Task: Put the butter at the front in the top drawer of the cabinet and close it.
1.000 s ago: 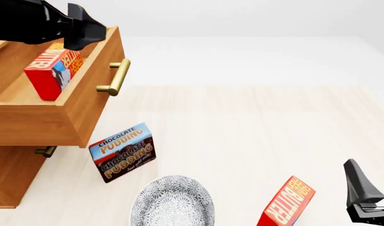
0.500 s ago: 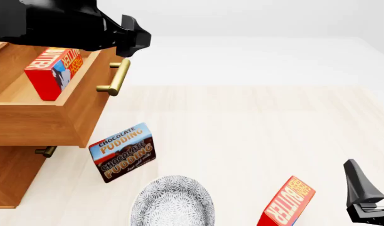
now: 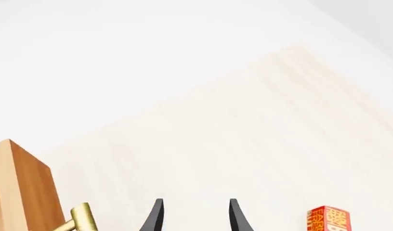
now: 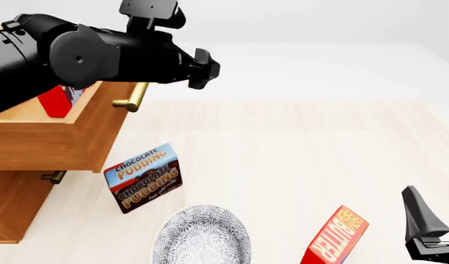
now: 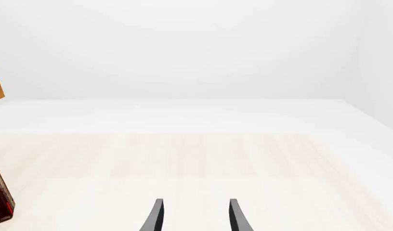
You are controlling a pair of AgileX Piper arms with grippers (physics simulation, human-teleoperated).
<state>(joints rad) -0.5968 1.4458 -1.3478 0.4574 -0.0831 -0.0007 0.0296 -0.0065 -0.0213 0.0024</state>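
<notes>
Top drawer (image 4: 70,129) of cabinet (image 4: 15,206) pulled out at left edge of table (image 4: 298,148). Red butter box (image 4: 57,100) standing inside drawer, mostly hidden behind left arm. Left gripper (image 3: 194,217) above table just beyond brass handle (image 4: 132,96), fingers parted, holding nothing. Second butter box (image 4: 334,236) at near edge toward right. Right gripper (image 5: 194,217) low at near right corner, fingers parted, holding nothing. Pudding box (image 4: 143,177) and patterned bowl (image 4: 201,235) near cabinet.

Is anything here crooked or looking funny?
Yes. The chocolate pudding box stands tilted on the table, and the butter near the front edge leans too. The top drawer hangs open.
</notes>
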